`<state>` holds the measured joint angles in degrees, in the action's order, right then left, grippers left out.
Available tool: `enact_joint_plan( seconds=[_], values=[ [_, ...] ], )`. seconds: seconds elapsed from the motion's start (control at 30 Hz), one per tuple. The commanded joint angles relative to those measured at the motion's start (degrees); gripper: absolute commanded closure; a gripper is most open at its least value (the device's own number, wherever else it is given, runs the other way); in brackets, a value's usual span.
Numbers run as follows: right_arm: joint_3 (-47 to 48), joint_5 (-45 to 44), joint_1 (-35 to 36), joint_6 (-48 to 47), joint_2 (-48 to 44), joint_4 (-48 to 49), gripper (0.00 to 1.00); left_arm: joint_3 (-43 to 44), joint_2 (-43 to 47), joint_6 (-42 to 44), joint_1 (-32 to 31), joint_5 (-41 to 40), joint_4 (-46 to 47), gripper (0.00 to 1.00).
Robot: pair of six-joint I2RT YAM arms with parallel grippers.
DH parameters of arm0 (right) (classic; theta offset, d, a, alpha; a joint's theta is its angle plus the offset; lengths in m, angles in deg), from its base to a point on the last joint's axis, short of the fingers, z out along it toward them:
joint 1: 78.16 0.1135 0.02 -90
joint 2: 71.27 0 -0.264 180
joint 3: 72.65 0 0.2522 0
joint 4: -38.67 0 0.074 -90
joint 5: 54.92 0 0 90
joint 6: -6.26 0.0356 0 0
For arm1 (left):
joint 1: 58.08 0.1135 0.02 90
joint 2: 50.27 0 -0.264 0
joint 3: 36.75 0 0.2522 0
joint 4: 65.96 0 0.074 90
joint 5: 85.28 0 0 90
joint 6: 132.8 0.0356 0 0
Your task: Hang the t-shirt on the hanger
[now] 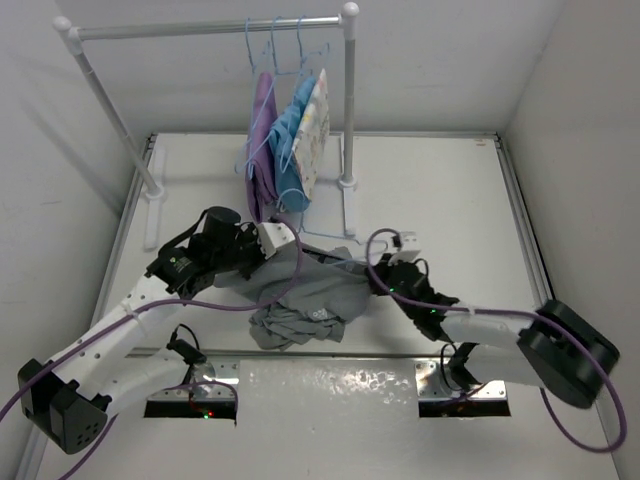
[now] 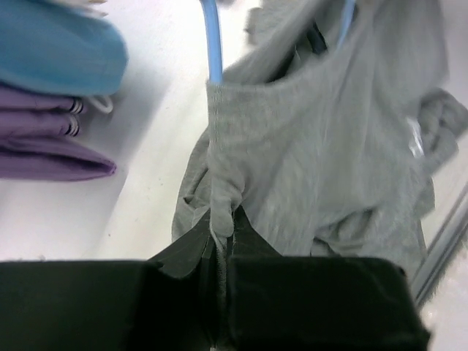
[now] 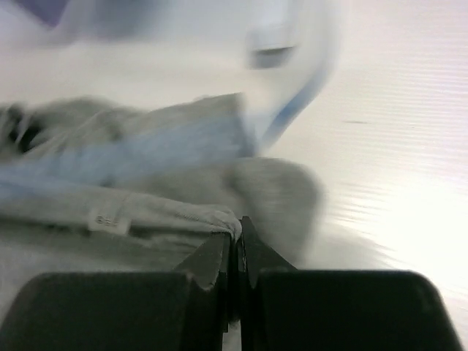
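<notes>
The grey t-shirt point(image 1: 300, 295) is seen crumpled on the white table point(image 1: 440, 190), in front of the foot of the rack and between the two arms. In the left wrist view it is stretched upward from the pinch, with an open edge of cloth across the upper part. The light-blue hanger point(image 2: 213, 44) is partly inside the shirt: in that view one thin bar enters the cloth at the open edge, and a second bar point(image 2: 347, 22) disappears behind the fabric further right. In the right wrist view a blurred blue bar point(image 3: 300, 102) is shown rising out of the cloth. The hanger's hook cannot be made out with certainty in the overhead view.

A fold of the shirt's left side is gripped by the left pincer point(image 2: 221, 227), its fingers pressed together on the cloth. The hem at the shirt's right side is pinched by the right pincer point(image 3: 238, 230), likewise closed on the fabric, with a small label seen nearby.

Behind the shirt the rack point(image 1: 348, 100) stands, and from its bar a purple garment point(image 1: 262, 130), a blue garment point(image 1: 290, 140) and a patterned white garment point(image 1: 312, 130) are hung side by side on similar blue hangers.
</notes>
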<state>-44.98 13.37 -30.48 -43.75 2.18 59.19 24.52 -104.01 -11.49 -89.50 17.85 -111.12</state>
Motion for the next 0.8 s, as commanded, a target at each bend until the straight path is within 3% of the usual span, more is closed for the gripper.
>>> enact_joint_plan(
  seconds=[0.0, 0.13, 0.23, 0.33, 0.5, 0.63, 0.77],
  values=[
    [-3.6, -2.8, -7.8, 2.8, -9.4, -5.1, 1.00, 4.4, 1.2, 7.4, 0.7, 4.3, -4.2, 1.00],
    [-2.5, 3.1, -19.1, -0.3, -20.1, -14.1, 1.00, 4.5, 0.7, 14.2, 0.7, 8.5, -10.7, 1.00],
    [-1.7, 7.9, -22.7, -2.3, -23.3, -17.7, 1.00, 4.3, 0.7, 15.9, 0.7, 9.4, -12.5, 1.00],
    [-0.4, 9.2, -23.7, -5.4, -24.5, -20.8, 1.00, 4.1, 0.6, 10.1, 0.7, 0.5, -6.4, 1.00],
    [7.5, 15.8, -23.6, -15.3, -22.1, -28.1, 1.00, 2.6, -0.4, 10.3, 0.7, -7.1, -1.1, 1.00],
    [16.0, 30.7, -19.9, -23.3, -18.0, -28.2, 0.96, 1.8, -1.1, 13.6, 0.5, 5.7, 0.3, 1.00],
    [23.7, 26.3, -11.4, -32.7, -14.8, -33.3, 0.87, -0.3, -2.6, 13.9, -0.1, 11.6, 4.2, 1.00]
  ],
)
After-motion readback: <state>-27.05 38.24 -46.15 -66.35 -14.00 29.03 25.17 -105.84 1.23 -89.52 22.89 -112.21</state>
